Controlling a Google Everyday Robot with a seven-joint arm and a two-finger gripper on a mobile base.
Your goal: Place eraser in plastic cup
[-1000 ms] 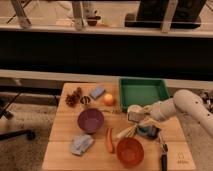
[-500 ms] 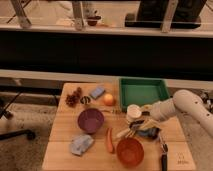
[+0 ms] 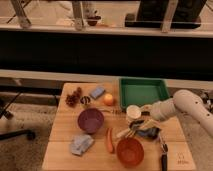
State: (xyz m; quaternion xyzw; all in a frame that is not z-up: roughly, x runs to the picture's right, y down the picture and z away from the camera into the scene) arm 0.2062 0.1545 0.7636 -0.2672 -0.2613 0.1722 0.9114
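The white plastic cup (image 3: 133, 112) stands upright on the wooden table (image 3: 62, 135), right of centre. My white arm reaches in from the right. My gripper (image 3: 145, 125) hangs low over the table just right of and in front of the cup, among some yellowish sticks (image 3: 134, 130) and a dark object (image 3: 151, 133). I cannot pick out the small grey eraser; it is hidden at the gripper or lost among these things. The blue-grey block (image 3: 97, 92) at the back is the larger block.
A green tray (image 3: 142, 92) sits at the back right. A purple bowl (image 3: 91, 120), an orange bowl (image 3: 130, 151), a red chilli (image 3: 109, 140), an orange fruit (image 3: 108, 99), a brown cluster (image 3: 74, 97), a grey cloth (image 3: 81, 144) and a black tool (image 3: 163, 156) lie around.
The arm and gripper have stayed near the cup's right front, with only a slight shift. The small grey block seen earlier at the cup's front is gone from there.
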